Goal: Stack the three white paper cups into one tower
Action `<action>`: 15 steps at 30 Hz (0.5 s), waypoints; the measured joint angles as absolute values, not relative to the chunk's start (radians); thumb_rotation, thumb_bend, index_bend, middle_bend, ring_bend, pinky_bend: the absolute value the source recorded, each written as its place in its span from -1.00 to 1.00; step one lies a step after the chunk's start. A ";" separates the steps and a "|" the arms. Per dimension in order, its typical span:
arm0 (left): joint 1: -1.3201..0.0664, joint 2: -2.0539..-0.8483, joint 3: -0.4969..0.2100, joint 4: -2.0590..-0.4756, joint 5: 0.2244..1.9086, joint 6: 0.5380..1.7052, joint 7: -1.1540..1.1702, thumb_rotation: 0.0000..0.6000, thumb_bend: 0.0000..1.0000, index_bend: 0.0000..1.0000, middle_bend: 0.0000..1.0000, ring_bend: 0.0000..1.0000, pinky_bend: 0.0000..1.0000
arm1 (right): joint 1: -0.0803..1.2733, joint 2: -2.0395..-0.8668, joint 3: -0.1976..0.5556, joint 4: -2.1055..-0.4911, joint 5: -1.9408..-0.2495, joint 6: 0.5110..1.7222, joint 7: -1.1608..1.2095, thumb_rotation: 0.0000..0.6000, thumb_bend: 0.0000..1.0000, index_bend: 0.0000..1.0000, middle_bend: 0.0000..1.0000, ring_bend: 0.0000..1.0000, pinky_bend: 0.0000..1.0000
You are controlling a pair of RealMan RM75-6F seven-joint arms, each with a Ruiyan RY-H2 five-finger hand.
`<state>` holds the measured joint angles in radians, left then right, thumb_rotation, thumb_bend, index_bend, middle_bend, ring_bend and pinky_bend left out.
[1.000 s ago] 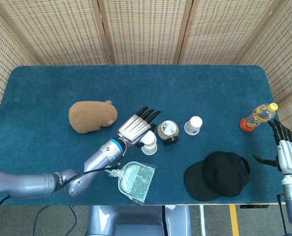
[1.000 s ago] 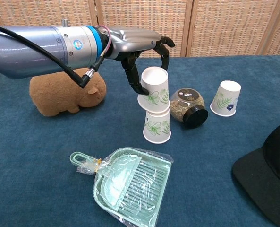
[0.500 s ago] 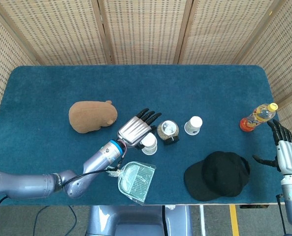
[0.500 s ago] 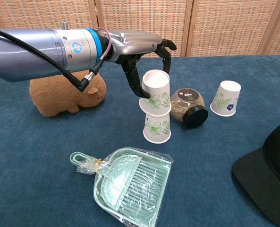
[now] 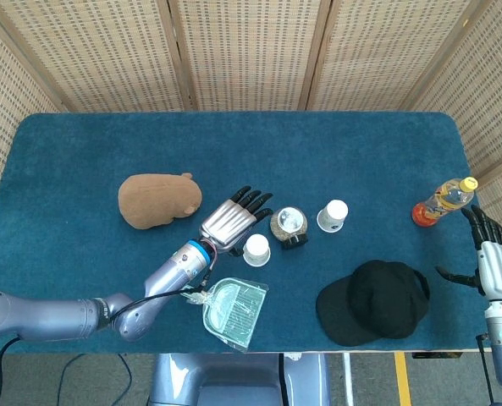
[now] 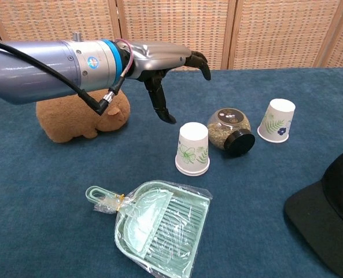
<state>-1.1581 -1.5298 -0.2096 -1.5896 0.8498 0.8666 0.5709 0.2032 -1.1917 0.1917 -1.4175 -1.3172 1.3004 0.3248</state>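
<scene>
Chest view shows the left hand (image 6: 165, 75) spread wide, holding nothing, just above a stack of white upside-down paper cups with green leaves (image 6: 192, 149) on the blue worktop (image 6: 55, 191). Another white paper cup (image 6: 276, 120) stands apart, past a round glass jar (image 6: 229, 131). The right hand (image 5: 486, 245) hangs loosely spread and holds nothing at the worktop's edge.

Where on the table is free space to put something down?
The far strip behind the plush toy and jar is bare, and so is the stretch from the lone cup to the bottle. It is crowded around the stacked cups, dustpan and cap.
</scene>
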 measured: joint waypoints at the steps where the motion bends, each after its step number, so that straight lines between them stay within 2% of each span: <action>1: -1.149 -1.523 -0.209 -1.601 0.855 0.886 0.568 1.00 -0.62 -0.74 -1.00 -1.00 -1.00 | 0.203 -1.192 0.192 -1.418 -1.319 1.302 0.325 1.00 -0.91 -1.00 -1.00 -1.00 -1.00; 6: -1.083 -1.481 -0.190 -1.664 0.893 1.004 0.562 1.00 -0.64 -0.83 -1.00 -1.00 -1.00 | 0.202 -1.191 0.187 -1.421 -1.325 1.302 0.321 1.00 -0.91 -1.00 -1.00 -1.00 -1.00; 15: -0.820 -1.325 -0.048 -1.836 1.007 1.345 0.594 1.00 -0.64 -0.89 -1.00 -1.00 -1.00 | 0.203 -1.193 0.187 -1.438 -1.327 1.312 0.279 1.00 -0.91 -1.00 -1.00 -1.00 -1.00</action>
<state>-0.8204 -1.3250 -0.0482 -1.8364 1.0073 1.3449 0.5943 0.2034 -1.1925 0.1870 -1.4380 -1.3269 1.3119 0.2792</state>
